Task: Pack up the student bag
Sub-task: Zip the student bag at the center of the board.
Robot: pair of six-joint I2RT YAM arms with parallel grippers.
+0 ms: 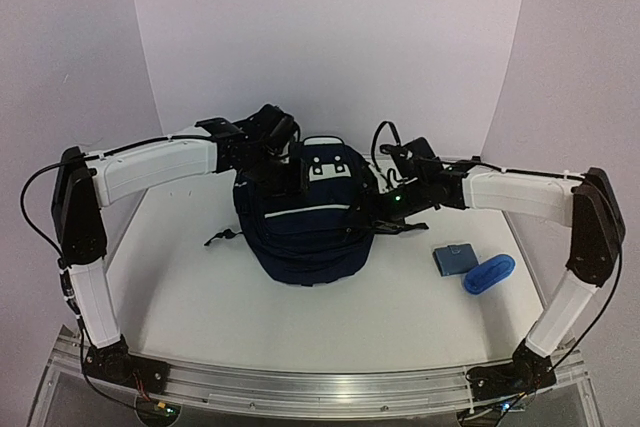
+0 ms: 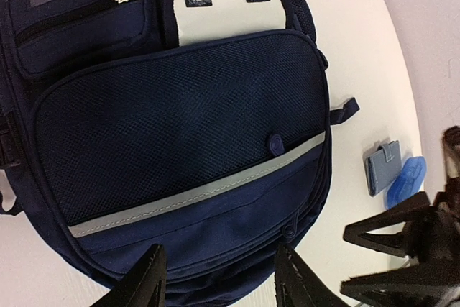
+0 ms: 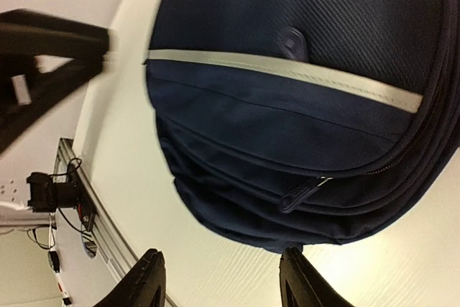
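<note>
The student bag [image 1: 305, 222] lies flat in the middle of the table, navy with a pale stripe and a white buckle patch [image 1: 322, 168] at its far end. My left gripper [image 1: 283, 169] hovers over the bag's far left. In the left wrist view its jaws [image 2: 221, 278] stand open over the bag's lower front panel [image 2: 180, 106], with nothing gripped. My right gripper [image 1: 365, 212] is at the bag's right side. In the right wrist view it [image 3: 223, 278] is open above bare table, just off the bag's edge [image 3: 302, 106], and a zipper pull [image 3: 298, 193] hangs near it.
A small grey-blue wallet-like pouch [image 1: 452, 258] and a bright blue plastic item [image 1: 489, 273] lie on the table right of the bag, both also in the left wrist view: the pouch [image 2: 381, 169], the blue item [image 2: 406, 181]. A dark strap [image 1: 222, 237] trails from the bag's left.
</note>
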